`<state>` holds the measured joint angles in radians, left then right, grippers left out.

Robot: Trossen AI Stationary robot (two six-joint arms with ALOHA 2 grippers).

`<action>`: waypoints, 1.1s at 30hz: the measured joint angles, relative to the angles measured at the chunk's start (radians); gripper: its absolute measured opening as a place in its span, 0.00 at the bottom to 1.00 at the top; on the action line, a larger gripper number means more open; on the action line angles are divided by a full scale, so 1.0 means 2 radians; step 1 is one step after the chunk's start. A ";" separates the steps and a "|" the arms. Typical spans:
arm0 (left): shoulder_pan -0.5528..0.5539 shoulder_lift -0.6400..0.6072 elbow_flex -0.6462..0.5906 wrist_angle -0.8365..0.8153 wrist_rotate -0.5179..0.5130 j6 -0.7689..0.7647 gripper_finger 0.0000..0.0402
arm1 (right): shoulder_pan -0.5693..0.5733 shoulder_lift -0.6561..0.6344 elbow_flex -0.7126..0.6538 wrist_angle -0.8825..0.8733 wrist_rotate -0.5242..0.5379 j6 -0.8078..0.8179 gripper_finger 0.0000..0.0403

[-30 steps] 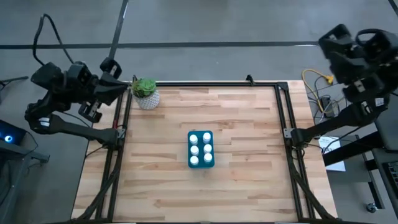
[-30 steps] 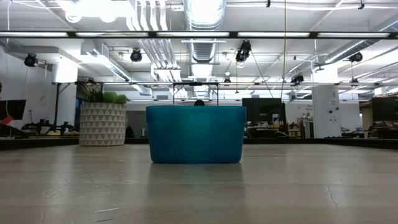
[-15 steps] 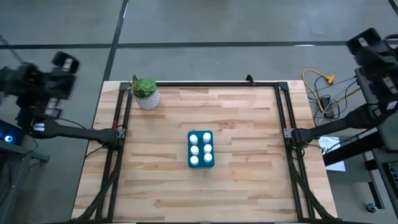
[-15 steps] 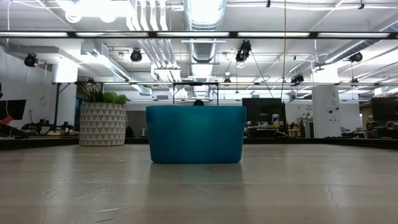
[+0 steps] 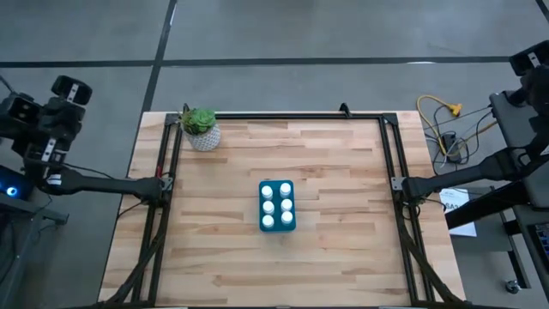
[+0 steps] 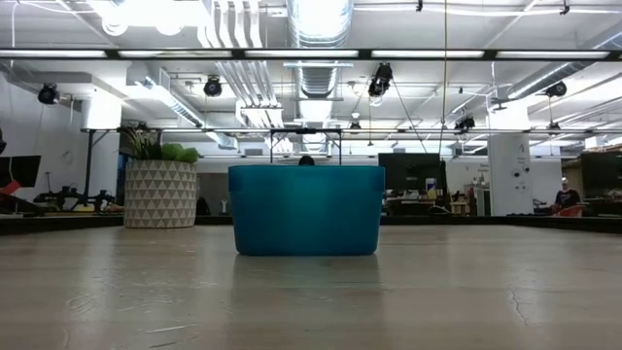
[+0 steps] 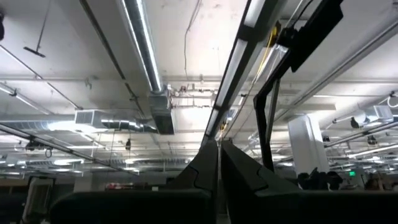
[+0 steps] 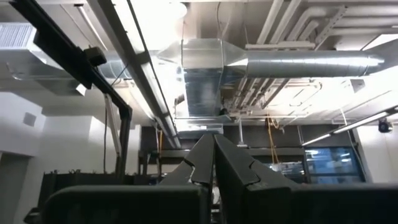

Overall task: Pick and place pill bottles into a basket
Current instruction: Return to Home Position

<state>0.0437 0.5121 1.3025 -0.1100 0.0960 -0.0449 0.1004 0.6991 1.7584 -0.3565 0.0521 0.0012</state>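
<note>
The teal basket (image 5: 277,206) stands near the middle of the wooden table, resting on its flat bottom (image 6: 306,251). Several white pill bottles (image 5: 276,206) stand upright inside it in two rows; the low view hides them behind the basket's wall (image 6: 306,209). My left gripper (image 7: 219,163) is shut and empty, drawn back off the table's left edge and pointing up at the ceiling. My right gripper (image 8: 213,158) is shut and empty too, folded back beyond the table's right edge.
A small white pot with a green plant (image 5: 202,129) stands at the table's far left corner. A black frame (image 5: 283,116) runs along the far, left and right edges. Cables (image 5: 442,129) lie on the floor at the right.
Both arms have drawn back from the table, the left one farther past the left edge, the right one farther past the right edge, and have folded so that their wrists point upward. The basket and the bottles have stayed still.
</note>
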 joint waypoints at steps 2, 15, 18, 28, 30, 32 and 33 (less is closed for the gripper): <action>0.000 -0.003 0.000 -0.004 0.000 0.000 0.00 | 0.000 -0.003 0.000 -0.001 0.000 -0.009 0.02; 0.000 -0.052 -0.005 -0.025 0.010 0.000 0.00 | 0.000 -0.023 -0.001 -0.063 0.033 0.018 0.02; 0.000 -0.065 -0.022 -0.026 0.008 -0.001 0.00 | 0.000 -0.030 -0.001 -0.064 0.041 0.036 0.02; 0.000 -0.142 -0.123 0.040 0.007 -0.026 0.00 | 0.000 -0.088 -0.027 -0.067 0.039 0.049 0.02; 0.000 -0.163 -0.146 0.058 0.007 -0.026 0.00 | 0.000 -0.106 -0.042 -0.065 0.038 0.048 0.02; 0.000 -0.185 -0.167 0.069 0.007 -0.027 0.00 | 0.000 -0.123 -0.060 -0.064 0.038 0.048 0.02; 0.000 -0.196 -0.178 0.077 0.007 -0.027 0.00 | 0.000 -0.132 -0.071 -0.065 0.038 0.048 0.02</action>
<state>0.0437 0.1210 0.9462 0.0440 0.1093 -0.0994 0.1001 0.4360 1.6171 -0.4869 0.1276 0.0978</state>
